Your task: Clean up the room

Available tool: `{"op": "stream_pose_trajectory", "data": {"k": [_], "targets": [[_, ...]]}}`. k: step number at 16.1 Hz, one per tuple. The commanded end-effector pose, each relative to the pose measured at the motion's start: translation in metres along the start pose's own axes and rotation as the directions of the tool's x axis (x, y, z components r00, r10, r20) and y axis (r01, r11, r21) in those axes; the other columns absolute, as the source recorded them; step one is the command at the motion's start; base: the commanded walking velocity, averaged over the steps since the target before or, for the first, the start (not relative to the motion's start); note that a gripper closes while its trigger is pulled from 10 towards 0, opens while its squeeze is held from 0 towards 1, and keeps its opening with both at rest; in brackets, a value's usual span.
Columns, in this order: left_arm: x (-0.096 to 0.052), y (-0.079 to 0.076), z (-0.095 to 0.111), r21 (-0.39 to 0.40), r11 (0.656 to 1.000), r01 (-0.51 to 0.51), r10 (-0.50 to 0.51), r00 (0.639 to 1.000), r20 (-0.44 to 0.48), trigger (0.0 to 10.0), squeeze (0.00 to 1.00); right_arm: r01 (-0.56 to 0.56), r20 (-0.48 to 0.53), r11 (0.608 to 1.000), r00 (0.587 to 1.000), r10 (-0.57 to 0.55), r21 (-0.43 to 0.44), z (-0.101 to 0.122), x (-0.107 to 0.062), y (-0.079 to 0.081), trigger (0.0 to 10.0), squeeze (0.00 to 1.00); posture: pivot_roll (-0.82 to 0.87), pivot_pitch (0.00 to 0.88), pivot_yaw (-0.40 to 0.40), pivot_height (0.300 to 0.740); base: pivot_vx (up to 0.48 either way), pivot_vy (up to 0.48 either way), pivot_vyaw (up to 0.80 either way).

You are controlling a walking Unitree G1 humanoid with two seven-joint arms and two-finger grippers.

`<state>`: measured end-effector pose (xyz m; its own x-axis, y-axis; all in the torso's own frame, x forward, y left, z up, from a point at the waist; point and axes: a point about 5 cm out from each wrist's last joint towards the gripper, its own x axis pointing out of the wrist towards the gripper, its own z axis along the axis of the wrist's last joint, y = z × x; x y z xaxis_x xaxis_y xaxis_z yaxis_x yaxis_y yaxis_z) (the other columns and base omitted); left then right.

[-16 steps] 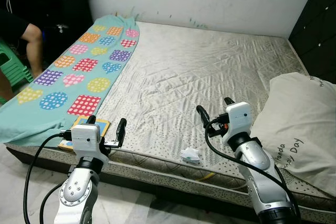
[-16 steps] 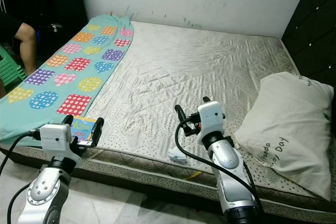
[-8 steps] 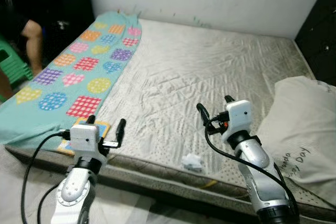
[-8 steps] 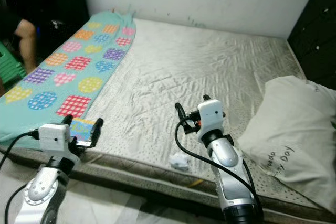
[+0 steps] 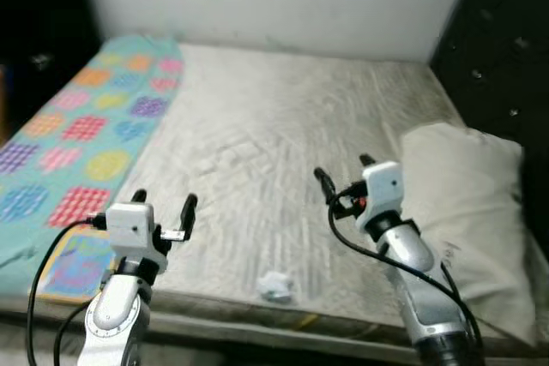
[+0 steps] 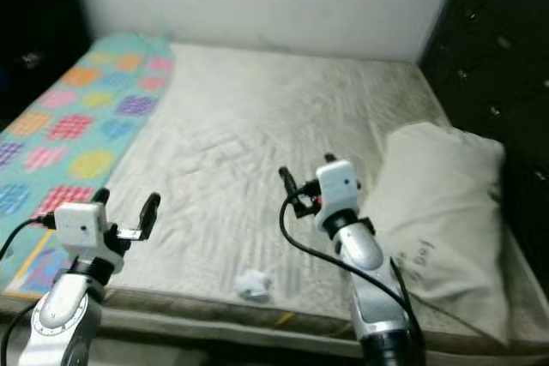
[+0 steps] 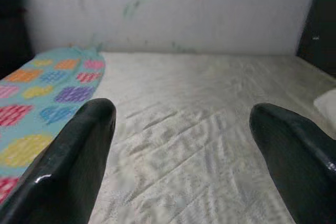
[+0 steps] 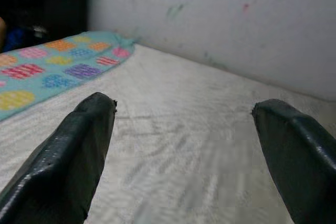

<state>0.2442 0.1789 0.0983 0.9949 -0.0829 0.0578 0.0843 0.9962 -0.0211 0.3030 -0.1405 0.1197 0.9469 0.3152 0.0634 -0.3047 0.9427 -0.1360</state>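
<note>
Low in the frame, the left gripper (image 5: 163,205) and right gripper (image 5: 343,175) hover spread-fingered over the mattress (image 5: 257,126); crumpled tissue (image 5: 275,285) lies bottom centre.

No readable text anywhere; only blurred, illegible dark print on the pillow (image 6: 433,203) at the right.

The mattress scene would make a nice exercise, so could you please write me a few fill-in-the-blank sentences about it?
1. The crumpled white scrap lies near the mattress's front ____.
2. The pillow lies on the robot's ____ side.
3. The patterned blanket's ground colour is ____.
4. The left hand and right hand both have their fingers ____.

Missing words: edge; right; teal; open
</note>
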Motion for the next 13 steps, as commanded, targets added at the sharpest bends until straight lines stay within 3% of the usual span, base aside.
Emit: {"op": "stream_pose_trajectory", "data": {"k": [1, 13], "targets": [[0.001, -0.005, -0.001, -0.008, 1.0, 0.009, -0.009, 1.0, -0.008, 10.0, 0.0, 0.031, -0.018, 1.0, 0.999, -0.031, -0.001, -0.005, -0.005, -0.009, 10.0, 0.0, 0.02, 0.01, -0.036, 0.74, 0.0, 0.0, 0.0], [-0.007, 0.006, -0.01, -0.026, 0.997, -0.066, 0.064, 0.996, -0.06, 10.0, 0.0, 0.019, -0.061, 1.0, 0.998, -0.019, -0.006, -0.014, -0.016, -0.012, 10.0, 0.0, 0.03, 0.019, -0.032, 0.74, 0.0, 0.0, 0.0]]}}
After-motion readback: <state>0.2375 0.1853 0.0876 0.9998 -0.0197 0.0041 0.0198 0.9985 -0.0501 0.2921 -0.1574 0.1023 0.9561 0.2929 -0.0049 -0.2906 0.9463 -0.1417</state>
